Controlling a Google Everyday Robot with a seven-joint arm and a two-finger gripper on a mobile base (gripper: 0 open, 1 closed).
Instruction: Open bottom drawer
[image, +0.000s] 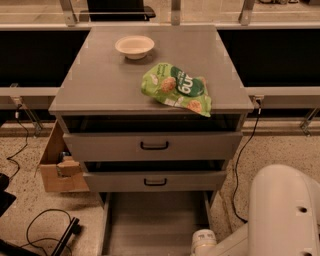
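Note:
The grey cabinet (100, 95) has three drawers. The bottom drawer (155, 225) stands pulled far out toward me, and its plain grey inside shows below the other two. Its front and black handle lie beyond the lower edge of the view. The top drawer front (200, 146) and the middle drawer front (190, 181) are each pulled out slightly, with a dark gap above each. My white arm (285, 215) fills the lower right, and its wrist (202, 242) sits at the bottom drawer's right side. The gripper itself is below the frame, out of view.
A white bowl (134, 46) and a green snack bag (176, 89) lie on the cabinet top. An open cardboard box (57, 160) stands on the floor at the left. Black cables (45, 225) lie at lower left, and another cable (245, 160) hangs on the right.

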